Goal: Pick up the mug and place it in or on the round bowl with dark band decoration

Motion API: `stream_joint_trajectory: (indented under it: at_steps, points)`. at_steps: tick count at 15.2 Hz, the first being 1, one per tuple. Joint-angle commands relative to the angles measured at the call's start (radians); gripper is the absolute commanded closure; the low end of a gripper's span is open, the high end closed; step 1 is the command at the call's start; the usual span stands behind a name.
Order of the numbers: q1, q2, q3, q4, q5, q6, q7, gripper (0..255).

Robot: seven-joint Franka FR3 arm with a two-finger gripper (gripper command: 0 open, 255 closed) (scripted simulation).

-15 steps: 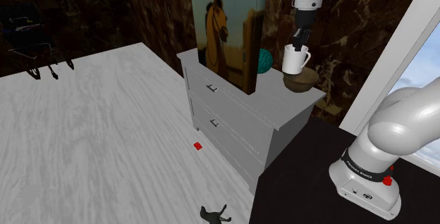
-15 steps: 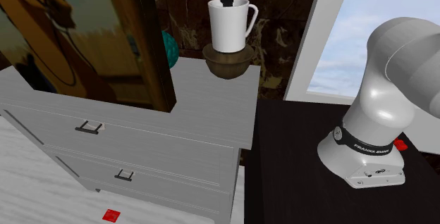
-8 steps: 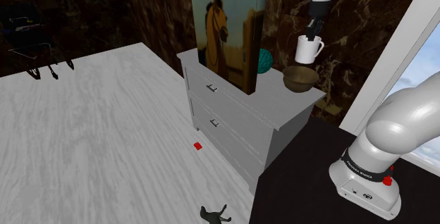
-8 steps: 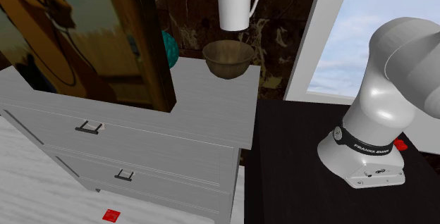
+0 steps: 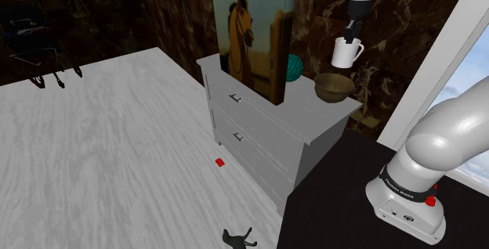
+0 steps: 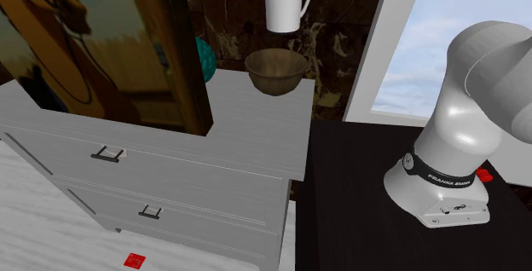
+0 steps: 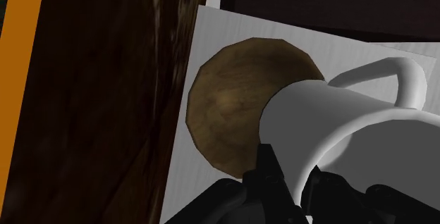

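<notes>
A pale plank floor [image 5: 102,130] fills the shoulder view's left, with a small red thing [image 5: 220,162] lying on it just in front of a grey chest of drawers [image 5: 266,130]. Along the chest's top, from left to right, stand a tall panel painted with a horse [image 5: 255,32], a teal ball [image 5: 294,66] partly hidden behind the panel's edge, and a round brown bowl [image 5: 335,88] near the right-hand end. Above the bowl and clear of it hangs the white mug [image 5: 345,52], upright, with its handle toward the view's right. The black claw [image 5: 349,31] reaches down from above and grips it at the rim. In the wrist view the fingers [image 7: 271,177] are closed narrowly over the mug's wall, and the bowl sits on the chest below. The white arm's base [image 5: 407,200] stands at far right.
</notes>
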Motion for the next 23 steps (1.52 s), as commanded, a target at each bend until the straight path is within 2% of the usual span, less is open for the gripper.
stream_joint_trajectory:
  at_steps: [1, 12, 20, 21, 23]
  points:
    - [-0.013, 0.041, -0.023, -0.028, -0.005, 0.042, 0.0, 255]
    - [-0.029, 0.075, -0.03, -0.159, 0.001, 0.204, -0.01, 255]
    - [-0.039, 0.076, -0.02, -0.159, 0.003, 0.204, -0.012, 255]
    - [-0.043, 0.063, -0.022, -0.147, -0.002, 0.18, -0.017, 0]
    - [-0.039, 0.086, -0.024, -0.129, 0.007, 0.184, -0.02, 0]
